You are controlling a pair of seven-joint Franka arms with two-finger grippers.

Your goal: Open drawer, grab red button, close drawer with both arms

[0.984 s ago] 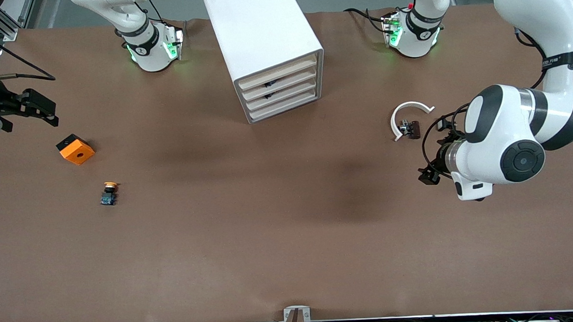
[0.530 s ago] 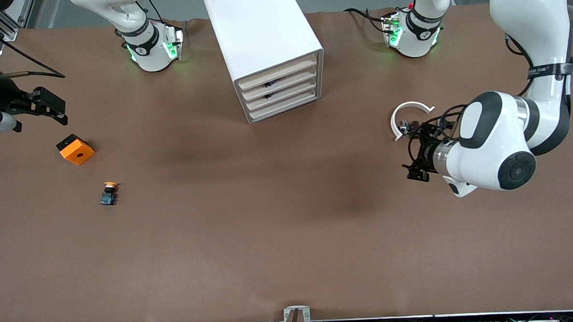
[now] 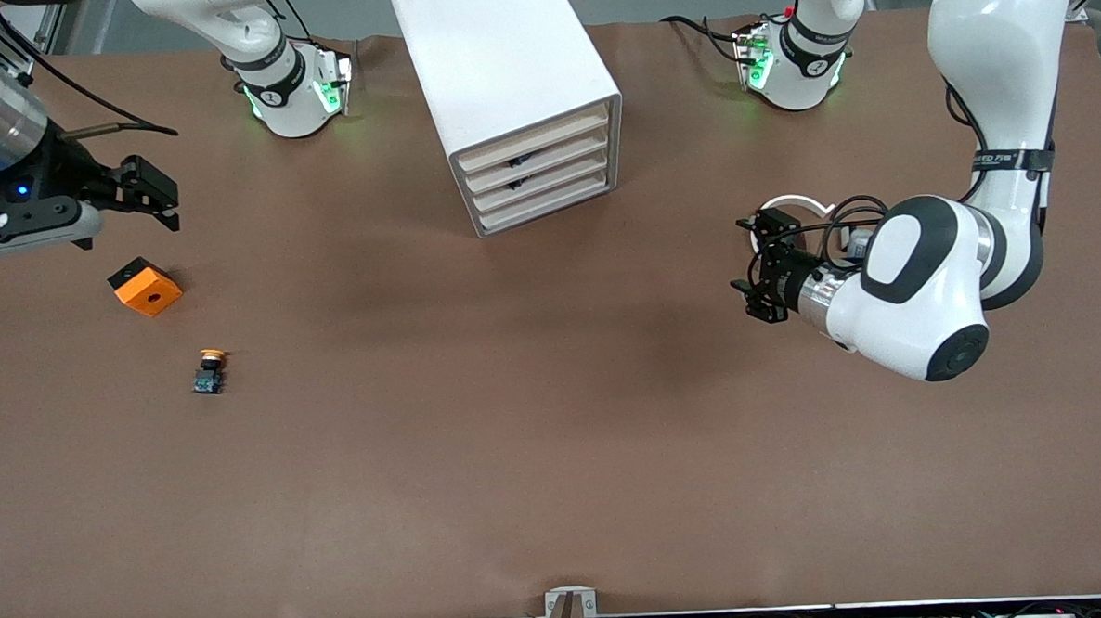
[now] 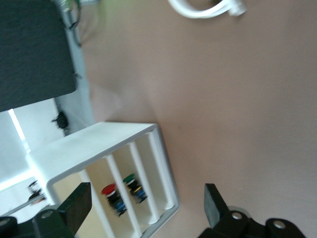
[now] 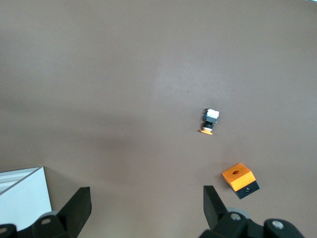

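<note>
The left gripper (image 3: 761,267) is hovering open-fingered over the table (image 3: 557,457), facing the drawer cabinet (image 3: 513,97). Inside a drawer, the red-capped button (image 4: 111,192) is sitting well apart from its fingers (image 4: 213,203). The right gripper (image 3: 150,189) is hovering open near the orange cube (image 3: 144,286).

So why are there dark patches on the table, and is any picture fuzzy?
Front view: soft dark shadows lie on the table in front of the cabinet, and green lights glow on the arm bases. Left wrist view: soft and blurry, with the red button dim inside the cabinet. Right wrist view: even light, fairly sharp.
</note>
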